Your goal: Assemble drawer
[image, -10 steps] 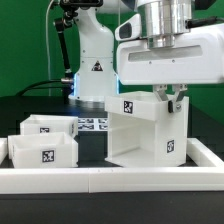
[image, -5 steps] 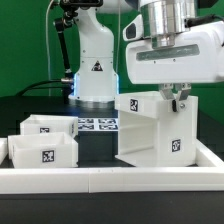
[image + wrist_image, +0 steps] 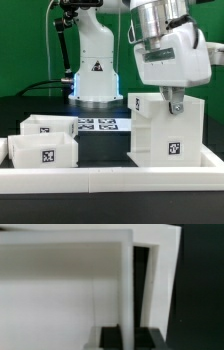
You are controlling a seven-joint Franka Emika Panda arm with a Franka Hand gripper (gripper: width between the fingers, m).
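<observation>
The tall white hollow casing [image 3: 166, 128] stands on the black table at the exterior view's right, with black-and-white tags on its faces. My gripper [image 3: 175, 102] is shut on the casing's top wall edge; in the wrist view the thin white wall [image 3: 126, 291] runs between my two dark fingers [image 3: 108, 338]. Two low white trays [image 3: 45, 148] sit one behind the other at the exterior view's left, each with a square tag, well apart from the casing.
A long low white rail [image 3: 110, 178] runs along the front, with a side piece at the right [image 3: 212, 152]. The marker board [image 3: 98, 125] lies flat behind, in front of the robot base [image 3: 95, 70].
My gripper has moved toward the exterior view's right with the casing, and the casing has turned so a different face shows.
</observation>
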